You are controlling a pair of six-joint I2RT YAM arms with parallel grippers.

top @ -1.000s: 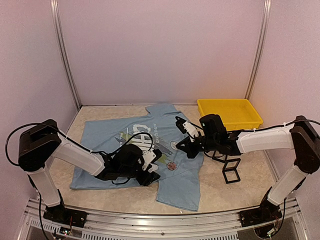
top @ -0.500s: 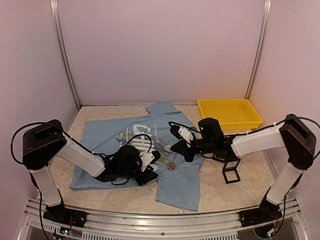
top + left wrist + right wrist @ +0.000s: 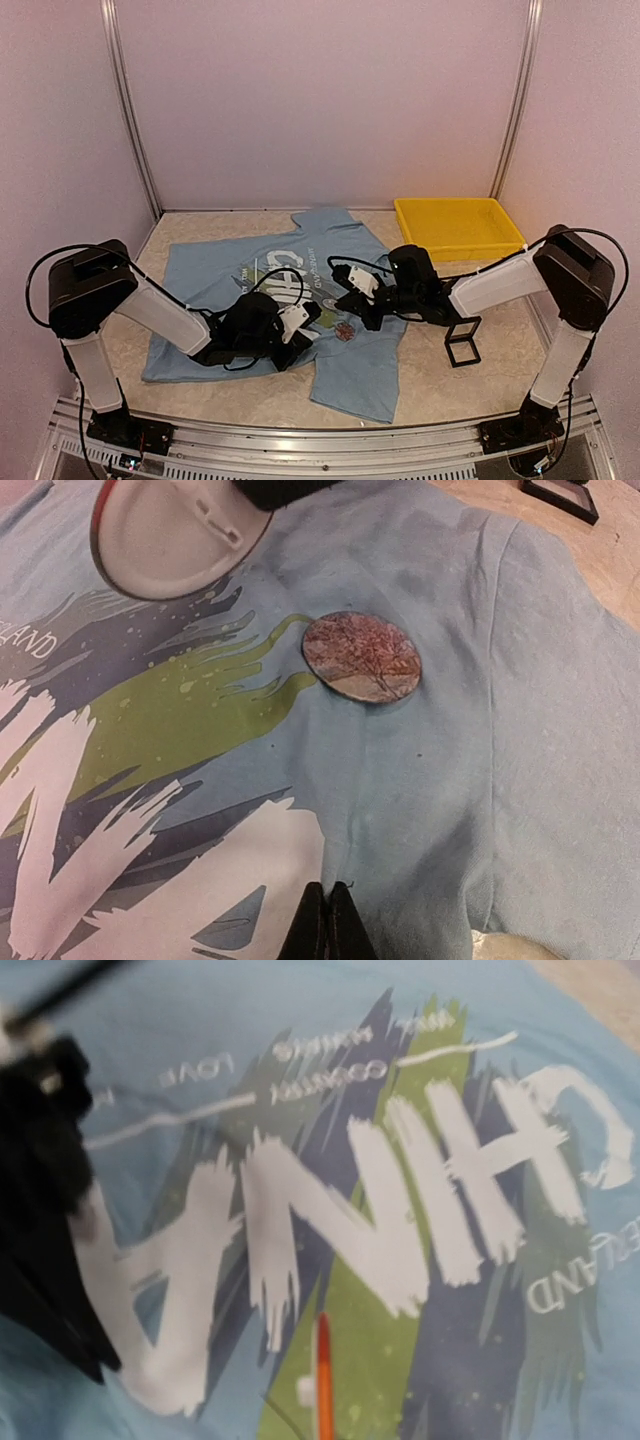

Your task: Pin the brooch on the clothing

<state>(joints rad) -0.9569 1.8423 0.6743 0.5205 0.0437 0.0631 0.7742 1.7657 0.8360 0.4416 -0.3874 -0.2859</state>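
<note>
Top external shows a yellow bin [image 3: 450, 244] beside the T-shirt [image 3: 215, 265].

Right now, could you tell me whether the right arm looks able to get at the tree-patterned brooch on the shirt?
Probably yes: the right tool hangs beside the tree-patterned brooch, with only bare shirt between. But it seems to hold a white-backed brooch already, so it may have to set that down first.

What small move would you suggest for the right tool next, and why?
Probably lower the right tool slightly so the held brooch, hovering pin side showing, meets the T-shirt beside the tree-patterned brooch; the left tool sits shut on the fabric.
</note>
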